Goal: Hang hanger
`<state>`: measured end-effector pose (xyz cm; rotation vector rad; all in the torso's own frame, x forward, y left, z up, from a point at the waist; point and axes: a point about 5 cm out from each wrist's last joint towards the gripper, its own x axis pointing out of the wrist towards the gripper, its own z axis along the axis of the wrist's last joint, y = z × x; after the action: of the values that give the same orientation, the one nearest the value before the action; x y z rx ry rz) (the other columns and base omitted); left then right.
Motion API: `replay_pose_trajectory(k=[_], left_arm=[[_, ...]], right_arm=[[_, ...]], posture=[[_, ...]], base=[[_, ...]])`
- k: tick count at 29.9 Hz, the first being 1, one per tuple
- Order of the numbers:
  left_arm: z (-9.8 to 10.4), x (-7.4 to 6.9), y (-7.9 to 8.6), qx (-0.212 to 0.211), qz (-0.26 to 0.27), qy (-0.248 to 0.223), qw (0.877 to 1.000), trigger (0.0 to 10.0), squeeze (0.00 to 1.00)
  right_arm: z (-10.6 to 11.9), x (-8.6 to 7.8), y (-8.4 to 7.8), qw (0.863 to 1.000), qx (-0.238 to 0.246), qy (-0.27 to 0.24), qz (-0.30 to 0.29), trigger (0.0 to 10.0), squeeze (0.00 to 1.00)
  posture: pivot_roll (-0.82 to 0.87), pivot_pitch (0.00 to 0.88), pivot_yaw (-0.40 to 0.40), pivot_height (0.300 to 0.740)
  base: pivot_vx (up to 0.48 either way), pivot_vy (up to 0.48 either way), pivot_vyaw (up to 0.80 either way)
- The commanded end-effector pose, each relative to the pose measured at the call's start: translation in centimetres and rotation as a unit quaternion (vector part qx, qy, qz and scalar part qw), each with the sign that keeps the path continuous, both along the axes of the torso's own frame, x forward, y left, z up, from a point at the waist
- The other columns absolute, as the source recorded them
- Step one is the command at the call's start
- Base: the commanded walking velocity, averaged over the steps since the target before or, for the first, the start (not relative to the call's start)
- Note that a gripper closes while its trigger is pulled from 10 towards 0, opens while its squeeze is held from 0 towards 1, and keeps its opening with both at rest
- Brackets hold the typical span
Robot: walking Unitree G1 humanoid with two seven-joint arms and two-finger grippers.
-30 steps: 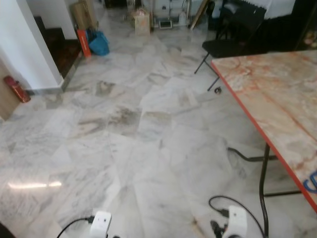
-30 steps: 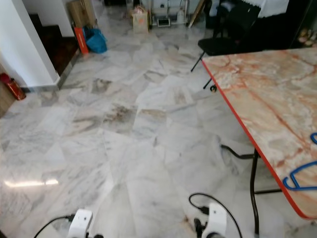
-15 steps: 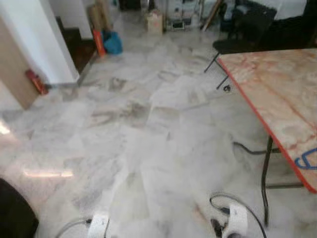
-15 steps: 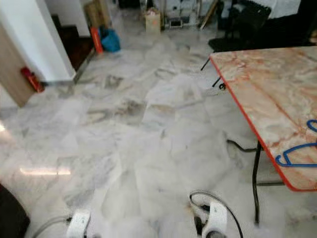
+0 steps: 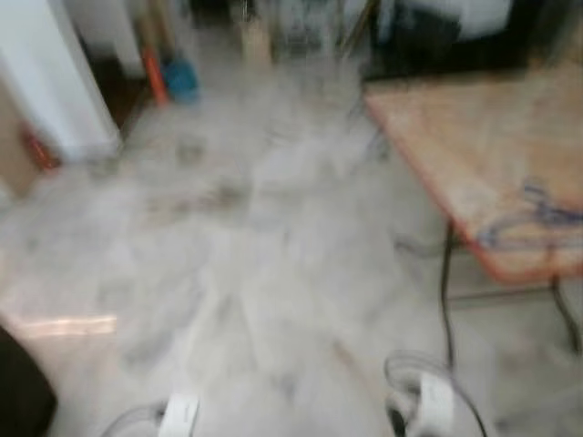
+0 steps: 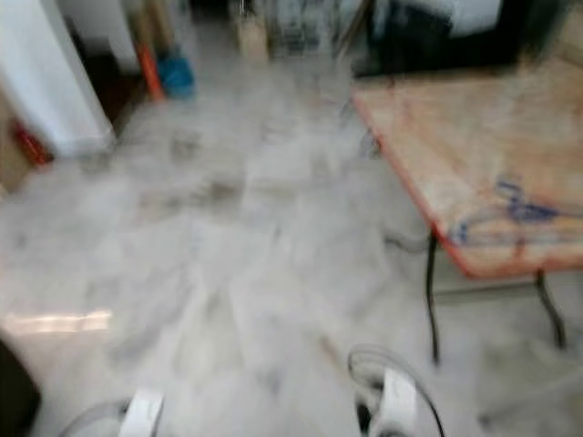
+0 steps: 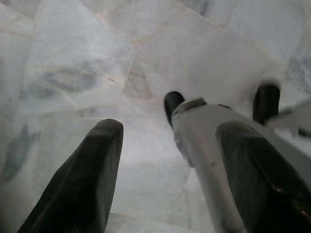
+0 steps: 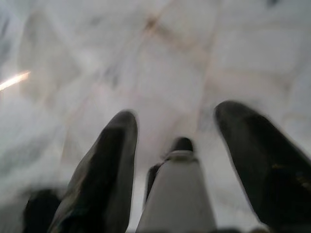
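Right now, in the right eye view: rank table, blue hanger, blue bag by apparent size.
1. table
2. blue hanger, on the table's near end
3. blue bag, far across the floor, so nearness skews this; the frame is blurred

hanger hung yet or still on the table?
On the table: the blue hanger lies flat near the table corner, blurred.
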<state>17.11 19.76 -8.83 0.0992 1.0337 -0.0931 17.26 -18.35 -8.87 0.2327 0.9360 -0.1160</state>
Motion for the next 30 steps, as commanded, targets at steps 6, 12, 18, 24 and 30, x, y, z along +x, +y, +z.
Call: replay_pose_trajectory(k=[6,12,18,24,30], left_arm=[[-0.1,-0.2,0.1,0.006,-0.004,0.005,1.0,10.0,0.0],[0.1,0.1,0.0,0.004,-0.01,-0.002,1.0,10.0,0.0],[0.2,0.4,-0.1,-0.001,-0.006,-0.009,1.0,10.0,0.0],[0.3,0.6,-0.1,-0.002,0.003,-0.015,1.0,10.0,0.0],[0.4,0.9,-0.1,0.01,-0.018,-0.017,1.0,10.0,0.0]], right_arm=[[0.2,0.5,-0.2,1.0,-0.005,-0.005,0.003,10.0,0.0],[0.1,0.3,-0.1,1.0,-0.007,-0.001,-0.001,10.0,0.0],[0.1,0.4,-0.2,1.0,-0.012,0.006,0.004,10.0,0.0],[0.2,0.4,-0.3,1.0,-0.017,0.008,0.004,10.0,0.0],[0.2,0.6,-0.3,1.0,-0.017,0.008,0.005,10.0,0.0]], posture=[[-0.01,0.0,0.033,0.74],[-0.02,0.0,0.036,0.74],[-0.02,0.0,0.04,0.74],[-0.02,0.0,0.038,0.74],[-0.02,0.0,0.033,0.74]], base=[[0.0,0.0,0.0],[0.0,0.0,-0.08],[0.0,0.0,-0.8],[0.0,0.0,-0.8],[0.0,-0.156,-0.8]])
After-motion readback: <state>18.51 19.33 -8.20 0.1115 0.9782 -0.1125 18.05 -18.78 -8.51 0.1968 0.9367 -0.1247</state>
